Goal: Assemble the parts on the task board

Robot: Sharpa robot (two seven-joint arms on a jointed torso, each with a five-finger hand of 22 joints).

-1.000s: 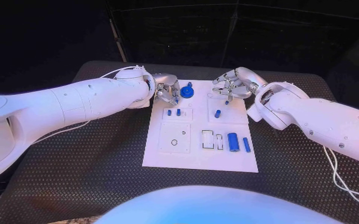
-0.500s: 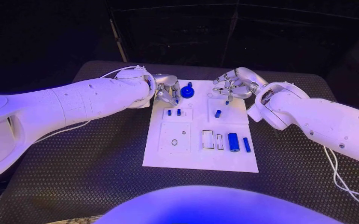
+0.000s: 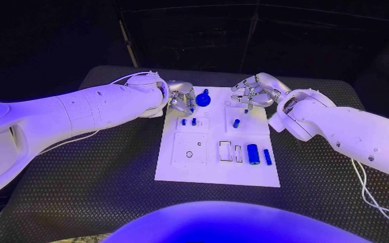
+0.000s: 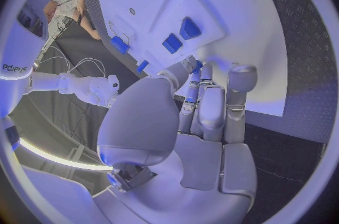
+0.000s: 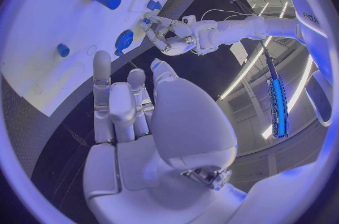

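Two silver hands sit at the far end of the task board [image 3: 217, 170], which lies as a white plate in the middle of the head view on the black table [image 3: 97, 187]. Coming in from the left of the frame, the left hand [image 3: 180, 99] hangs over the board's upper left corner, just beside a round blue part [image 3: 203, 100] that stands near the board's top edge. In the left wrist view its fingers [image 4: 212, 113] lie close together and straight, with the thumb folded near them, and I see a small blue piece between the thumb tip and the fingertips; whether a fingertip touches it I cannot tell. From the right of the frame, the right hand [image 3: 249, 93] hovers over the board's upper right corner. The right wrist view shows its fingers [image 5: 120, 105] extended side by side with nothing in the palm, a narrow loose pose.

Below the left hand, two small blue pegs [image 3: 188, 122] stand side by side on the board. Under the right hand a short blue pin [image 3: 236, 123] stands in the upper right area. At lower right of the board a blue cylinder [image 3: 253, 153] lies flat, with a thinner blue rod [image 3: 267, 157] just beside it on the right.
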